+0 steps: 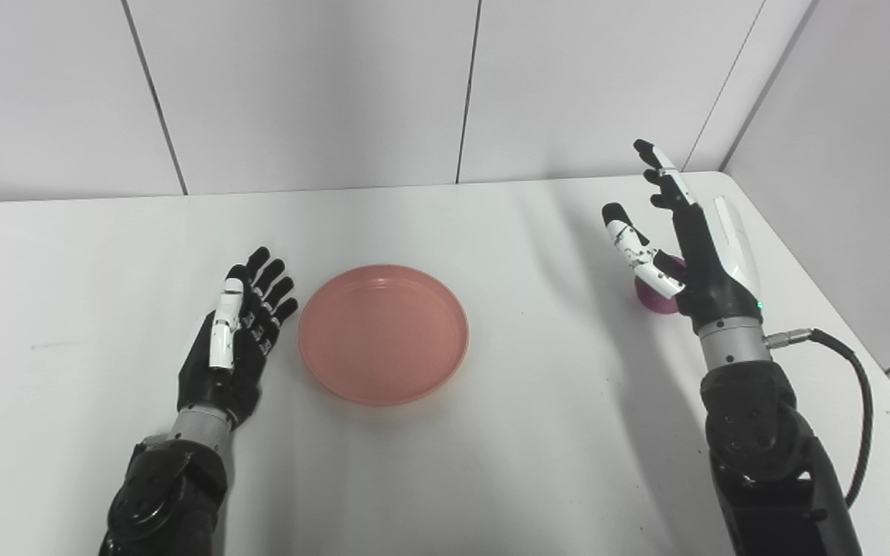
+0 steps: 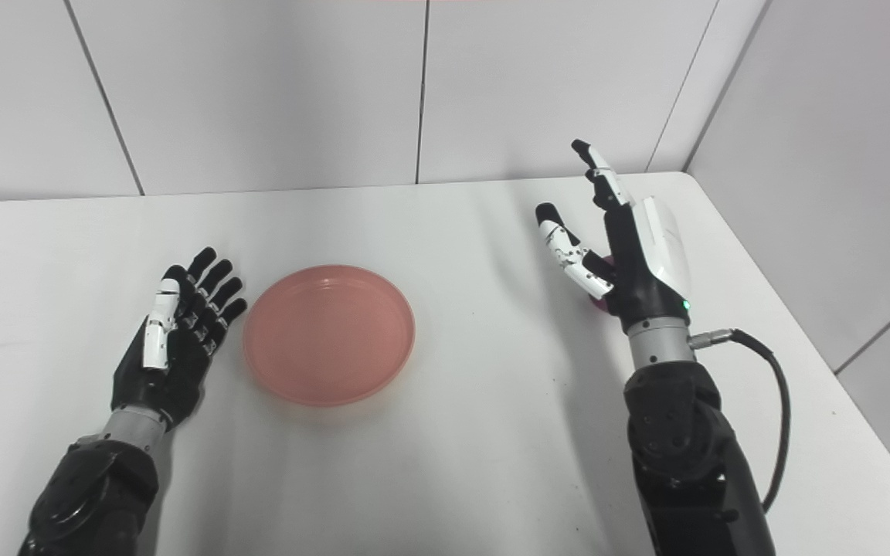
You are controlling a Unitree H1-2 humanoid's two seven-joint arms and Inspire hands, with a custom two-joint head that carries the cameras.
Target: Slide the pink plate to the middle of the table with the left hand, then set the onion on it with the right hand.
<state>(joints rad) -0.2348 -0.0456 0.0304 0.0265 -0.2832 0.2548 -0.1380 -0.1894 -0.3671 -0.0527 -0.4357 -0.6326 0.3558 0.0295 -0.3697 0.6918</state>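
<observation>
Pink plate flat near the middle of the white table, with the left robot hand just beside it, fingers spread, holding nothing. Right robot hand raised and spread wide, holding nothing, over the purple onion, mostly hidden behind it.

White desk, set against pale wall panels. Pink plate flat near the middle, empty. Purple onion far to the right, mostly hidden behind the right hand. Left hand just beside the plate's left rim.
</observation>
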